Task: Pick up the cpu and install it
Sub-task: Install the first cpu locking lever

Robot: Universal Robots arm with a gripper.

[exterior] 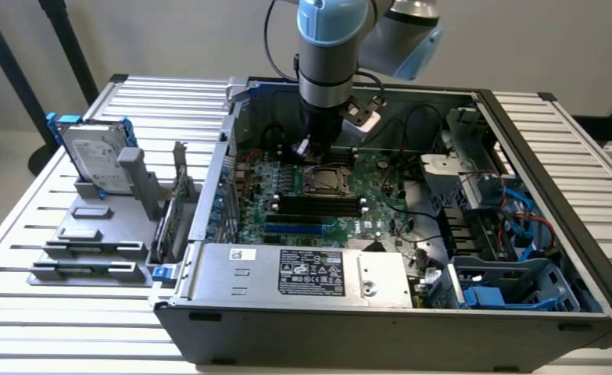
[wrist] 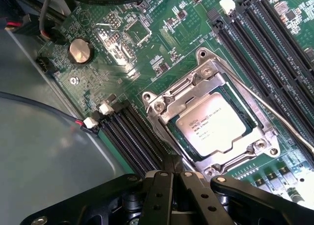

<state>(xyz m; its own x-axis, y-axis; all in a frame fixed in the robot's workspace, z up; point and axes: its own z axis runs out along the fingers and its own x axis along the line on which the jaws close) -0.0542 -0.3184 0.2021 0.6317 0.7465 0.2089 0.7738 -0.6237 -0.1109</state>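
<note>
The pincer (wrist: 171,166), drawn together and empty, is hovering just beside the socket (wrist: 158,106) in which the cpu (wrist: 211,129) is lying flat and square, so the installing step is seemingly nearing completion, and any further move is calling for leaving the seated cpu undisturbed.

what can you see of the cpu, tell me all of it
The cpu is a small flat square chip with a dull silver metal top carrying faint printed text. It lies flat in the socket on the green motherboard, with the socket's silver metal bordering all four edges. The gripper, shut, hangs near one socket corner and does not touch it.
</note>
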